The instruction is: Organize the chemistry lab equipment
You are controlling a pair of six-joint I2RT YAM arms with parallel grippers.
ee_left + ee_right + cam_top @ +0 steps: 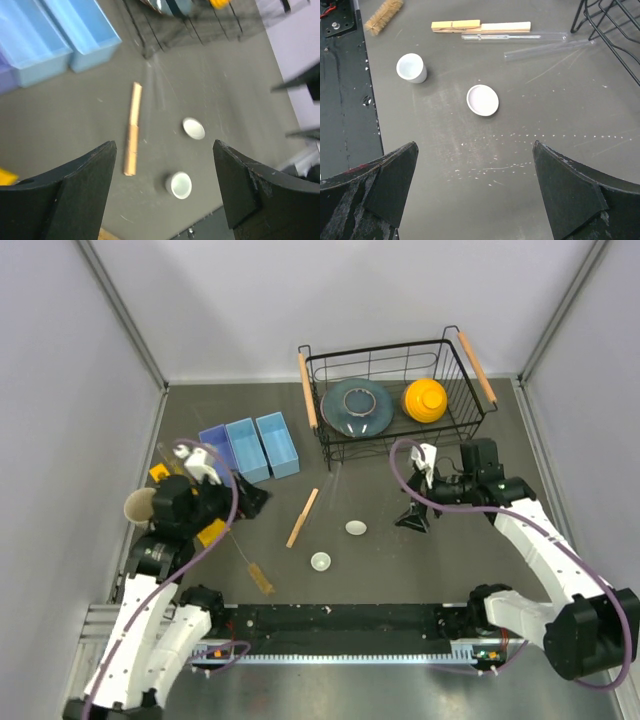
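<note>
Top view: wire basket (380,348) at far side, blue-grey plate (355,407) and yellow bowl (425,400) inside. Three blue bins (250,448) just left of basket. Brush (262,578) well in front of basket, toward left arm. Wooden stick (302,517) on table in front of basket's left corner.

Right wrist alone shows clear rods (520,42) sharply, between stick and basket. Also there: deep white dish (411,67) and flat white dish (482,100), farther from basket than stick.

Left wrist blurred.

Left gripper (162,160): jaws wide, empty. Right gripper (475,155): jaws wide, empty, in front of basket.
</note>
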